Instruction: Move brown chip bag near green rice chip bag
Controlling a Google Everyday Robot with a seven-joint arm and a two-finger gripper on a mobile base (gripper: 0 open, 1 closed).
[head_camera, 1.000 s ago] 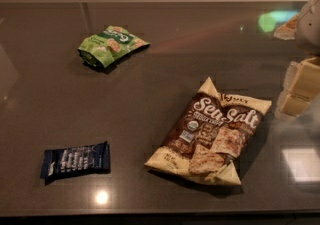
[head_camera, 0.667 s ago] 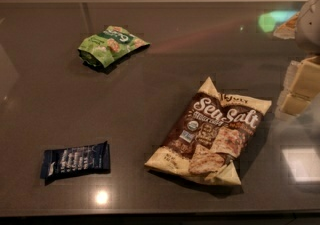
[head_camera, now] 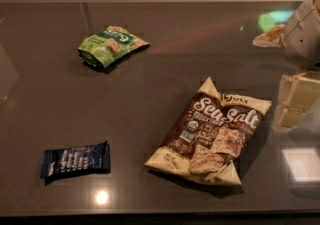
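Gripper [head_camera: 298, 100]: cream-coloured, at the right edge of the view, hanging below the pale arm [head_camera: 306, 34] that enters from the upper right corner. It is well above the table [head_camera: 150, 94]. It is fully open. It has hold of nothing: all three packets lie on the table apart from it.

Brown bag [head_camera: 212, 134]: just left of the gripper, not touching it. It lies flat and face up, right of centre, turned at an angle so that one cream corner points toward the far edge and "Sea Salt" runs toward the gripper.

Blue wrapper [head_camera: 75, 160]: flat at the near left, well apart from the brown bag.

Green bag [head_camera: 111, 44]: crumpled, at the far left, well apart from the brown bag and diagonally across the table from it, with bare surface between the two.

Table: dark and glossy, showing a small round glint [head_camera: 101, 197] near the front edge and a green glow [head_camera: 272, 19] at the far right.
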